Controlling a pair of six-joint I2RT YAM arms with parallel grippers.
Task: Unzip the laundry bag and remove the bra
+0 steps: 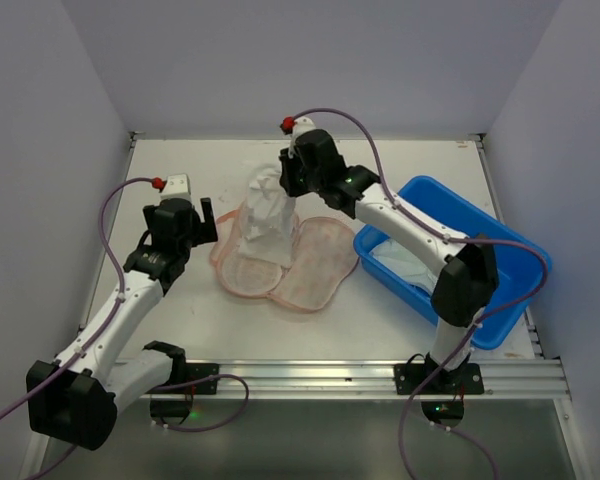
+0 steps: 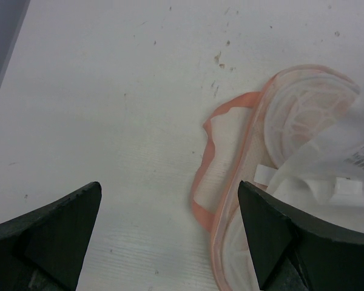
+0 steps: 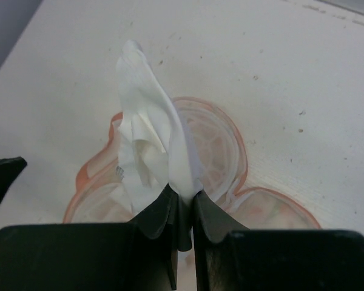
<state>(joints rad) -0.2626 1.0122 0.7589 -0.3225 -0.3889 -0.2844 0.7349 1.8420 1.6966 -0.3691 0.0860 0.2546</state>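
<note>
White tabletop, flecked with small dark specks and scuffs in both wrist views, sits boxed in by pale grey walls on three sides, with a metal rail along its near edge where the two arms are bolted. At the middle of the surface the laundry bag lies unzipped and spread flat, both lobes open with the pink mesh lining facing up and the orange-pink edge tape curling off its left side. The right gripper has its jaws pinched tight on the top of the bra, which hangs as a white crumpled column with its lower end resting on the bag's left lobe. A white care label on the garment carries dark print, too small and blurred to read; no other writing or brand can be made out. The left gripper hangs just left of the bag with jaws spread wide, holding nothing. To the right, a blue plastic tub stands at an angle near the table's edge with something white inside. Purple cables loop along both arms.
</note>
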